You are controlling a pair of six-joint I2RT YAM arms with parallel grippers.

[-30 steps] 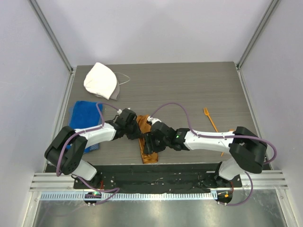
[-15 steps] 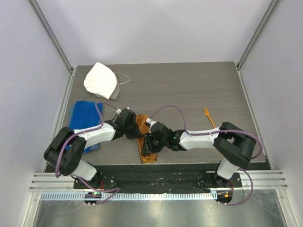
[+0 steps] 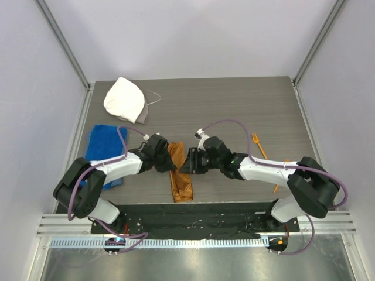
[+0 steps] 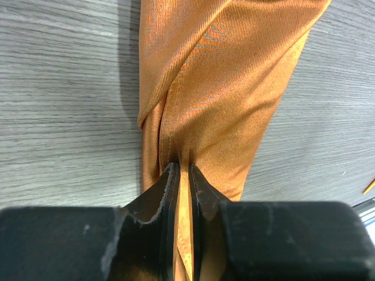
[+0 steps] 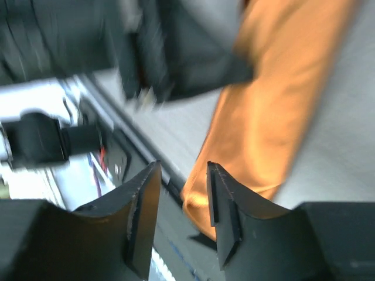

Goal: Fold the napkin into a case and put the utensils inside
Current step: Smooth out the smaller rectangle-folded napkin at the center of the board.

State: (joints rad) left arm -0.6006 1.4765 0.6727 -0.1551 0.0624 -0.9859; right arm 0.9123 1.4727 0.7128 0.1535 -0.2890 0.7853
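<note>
The rust-orange napkin (image 3: 179, 174) lies as a narrow folded case running toward the table's near edge. My left gripper (image 3: 167, 161) is shut on a fold at its far left side; in the left wrist view the cloth (image 4: 222, 88) is pinched between the jaws of this gripper (image 4: 183, 171). My right gripper (image 3: 188, 163) hovers open at the right edge of the strip's middle. In the blurred right wrist view nothing sits between its fingers (image 5: 183, 175), and the cloth (image 5: 275, 117) is beyond them. The orange fork (image 3: 259, 146) lies at the right. The spoon is not clearly visible.
A blue towel (image 3: 101, 145) lies under the left arm at the table's left side. A white rounded cloth cap (image 3: 125, 100) sits at the back left. The black front rail (image 3: 193, 212) runs just past the strip's near end. Grey walls enclose the table.
The right gripper has drawn back from the strip's near half toward its far end, leaving the near part uncovered. The left gripper keeps its hold in place.
</note>
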